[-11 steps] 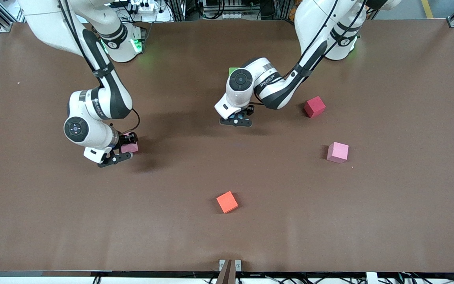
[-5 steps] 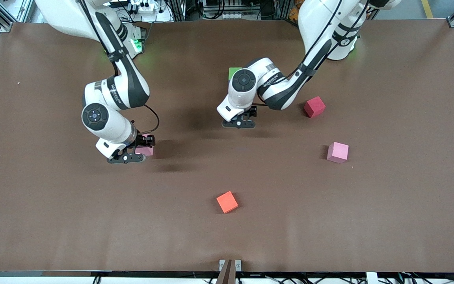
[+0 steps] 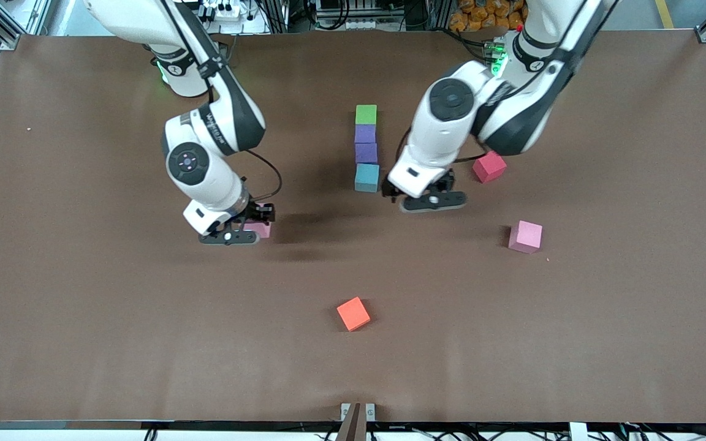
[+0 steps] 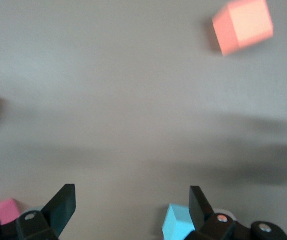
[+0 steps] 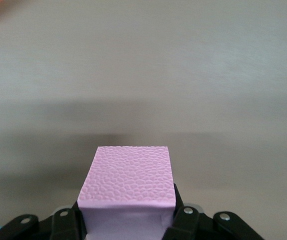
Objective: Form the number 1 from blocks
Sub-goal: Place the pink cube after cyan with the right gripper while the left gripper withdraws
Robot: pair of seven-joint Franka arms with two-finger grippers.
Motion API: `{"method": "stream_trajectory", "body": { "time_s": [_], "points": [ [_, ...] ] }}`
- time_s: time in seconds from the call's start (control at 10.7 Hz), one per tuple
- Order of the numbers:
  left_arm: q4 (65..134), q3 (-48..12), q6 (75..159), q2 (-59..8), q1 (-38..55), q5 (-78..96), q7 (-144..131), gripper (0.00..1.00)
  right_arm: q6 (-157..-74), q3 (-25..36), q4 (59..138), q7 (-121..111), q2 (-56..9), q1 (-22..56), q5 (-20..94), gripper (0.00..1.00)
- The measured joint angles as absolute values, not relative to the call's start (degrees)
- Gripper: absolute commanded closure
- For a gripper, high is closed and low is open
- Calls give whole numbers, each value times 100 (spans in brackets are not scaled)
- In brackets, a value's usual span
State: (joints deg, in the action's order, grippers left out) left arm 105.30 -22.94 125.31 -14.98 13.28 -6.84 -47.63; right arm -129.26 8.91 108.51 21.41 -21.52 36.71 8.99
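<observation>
The left pincer (image 3: 425, 197) has lifted away open, baring a four-block column (image 3: 366, 148), while the right pincer (image 3: 244, 228) carries a pink block (image 3: 260, 229) toward it.

Four blocks form a touching column (image 3: 366, 148) mid-table. Relative to that column, one loose block (image 3: 353, 313) lies nearer the front camera, and two more (image 3: 489, 166) (image 3: 525, 236) lie toward the left arm's end.
</observation>
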Motion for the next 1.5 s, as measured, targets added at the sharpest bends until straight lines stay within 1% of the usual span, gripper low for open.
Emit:
{"method": "stream_trajectory", "body": {
  "time_s": [0.28, 0.56, 0.75, 1.03, 1.31, 1.5],
  "points": [
    [10534, -2250, 12523, -1010, 352, -684, -3858, 0, -12965, 885, 9940, 2451, -2787, 4302, 947, 38],
    [10452, -2086, 12269, -767, -468, -684, -2590, 0, -12975, 886, 9089, 3206, -3522, 4890, 995, 38],
    [10207, -1749, 11911, -734, -614, -674, -2102, 0, -12978, 888, 8919, 3325, -3723, 5075, 1143, 38],
    [9843, -1418, 11421, -652, -607, -622, -1450, 0, -12983, 884, 8907, 3336, -3878, 5331, 1247, 38],
    [9763, -900, 11128, -476, -619, -29, -353, 0, -13116, 885, 8906, 3353, -4113, 5521, 1253, 38],
    [9503, -818, 10508, -420, -680, -7, -316, 0, -13151, 883, 8905, 3353, -4152, 5601, 1301, 38]
  ]
}}
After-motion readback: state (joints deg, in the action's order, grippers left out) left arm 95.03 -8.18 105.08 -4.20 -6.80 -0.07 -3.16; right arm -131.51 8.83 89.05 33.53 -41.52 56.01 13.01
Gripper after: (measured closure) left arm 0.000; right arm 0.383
